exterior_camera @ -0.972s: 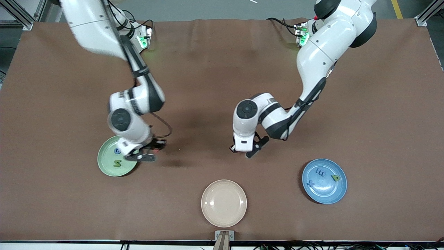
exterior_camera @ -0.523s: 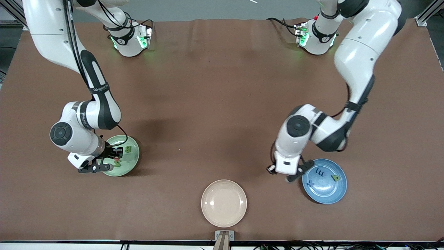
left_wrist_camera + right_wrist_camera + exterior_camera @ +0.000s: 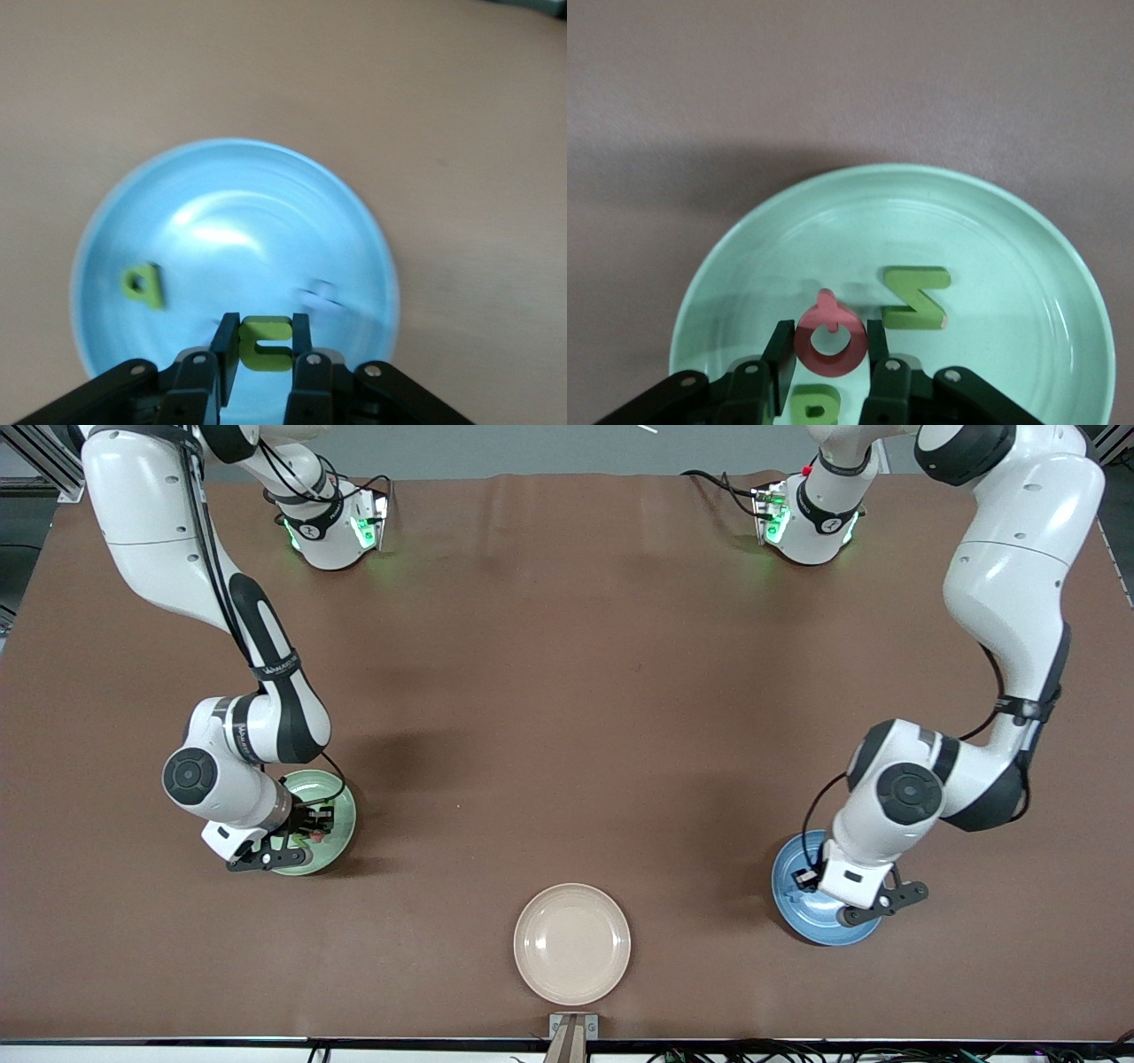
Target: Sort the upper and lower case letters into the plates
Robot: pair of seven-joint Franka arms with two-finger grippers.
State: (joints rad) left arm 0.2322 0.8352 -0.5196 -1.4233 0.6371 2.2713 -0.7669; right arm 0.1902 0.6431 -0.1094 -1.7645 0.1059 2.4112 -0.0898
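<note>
The green plate (image 3: 341,828) sits on the desk (image 3: 567,691) toward the right arm's end, nearer the middle than the front edge. The right wrist view shows a green Z (image 3: 916,297) lying in it, with another green letter (image 3: 814,409) partly hidden under the fingers. The right gripper (image 3: 828,350) hangs over this plate, its fingers set against the sides of a pink letter (image 3: 830,336) with a round body and a small stem. I cannot tell whether they are clamped on it or just letting go.

The blue plate (image 3: 784,868) sits toward the left arm's end, about as near the front edge. In it lie a small green letter (image 3: 143,285) and a pale blue piece (image 3: 321,295), blurred. The left gripper (image 3: 266,345) hangs over this plate, clamped on a green block letter (image 3: 266,341).

A cream plate (image 3: 572,943) rests at the middle of the front edge, between the two.
</note>
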